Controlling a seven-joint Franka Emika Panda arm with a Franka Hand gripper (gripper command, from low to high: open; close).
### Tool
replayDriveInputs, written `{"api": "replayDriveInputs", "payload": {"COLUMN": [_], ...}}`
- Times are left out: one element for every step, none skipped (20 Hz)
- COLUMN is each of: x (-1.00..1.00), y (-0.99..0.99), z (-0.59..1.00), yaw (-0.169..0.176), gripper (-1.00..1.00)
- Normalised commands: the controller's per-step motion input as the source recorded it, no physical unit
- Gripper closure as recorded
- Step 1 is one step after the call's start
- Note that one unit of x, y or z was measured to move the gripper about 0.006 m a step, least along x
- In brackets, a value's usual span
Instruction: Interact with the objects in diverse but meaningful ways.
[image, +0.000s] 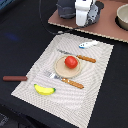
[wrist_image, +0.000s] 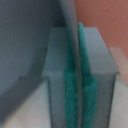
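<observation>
claw (image: 84, 20) at the table's far edge, wrist view shows teal pads (wrist_image: 86, 75) pressed on a thin grey handle (wrist_image: 73, 55), red tomato (image: 71, 62) on round plate (image: 61, 68) mid-mat, white fish piece (image: 88, 44) toward far edge, yellow banana (image: 44, 90) at near edge, bowl (image: 122, 18) at far corner, contents unclear

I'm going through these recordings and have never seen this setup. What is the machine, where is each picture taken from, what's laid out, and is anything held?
The white shape at the top of the exterior view is the robot arm's gripper. That view looks down on a striped placemat. On it lie a round wooden plate carrying a red tomato, a fork and knife with orange-brown handles, a yellow banana and a white fish-shaped piece. A brown-handled utensil lies off the mat. The wrist view is a blurred close-up of green pads, closed together; nothing visibly held.
</observation>
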Motion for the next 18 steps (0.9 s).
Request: {"api": "replayDriveInputs", "payload": {"x": [0.33,0.34,0.33,0.33,0.32,0.35,0.38,0.38,0.38,0.39,0.37,0.36,0.44,0.46,0.38,0.33,0.32,0.34], "y": [0.44,0.43,0.43,0.42,0.43,0.46,0.48,0.51,0.51,0.53,0.53,0.53,0.55,0.56,0.51,0.5,0.48,0.48], "z": [0.1,0.1,0.07,0.1,0.13,0.16,0.21,0.27,0.29,0.33,0.37,0.39,0.41,0.38,0.34,0.31,0.29,0.35], "yaw": [0.0,0.0,0.0,0.0,0.0,0.0,0.0,0.0,0.0,0.0,0.0,-0.002,-0.011,-0.024,-0.024,-0.025,-0.025,-0.027], "gripper": [1.0,1.0,1.0,1.0,1.0,1.0,1.0,1.0,1.0,1.0,1.0,1.0,-1.0,-1.0,-1.0,-1.0,-1.0,-1.0]}}
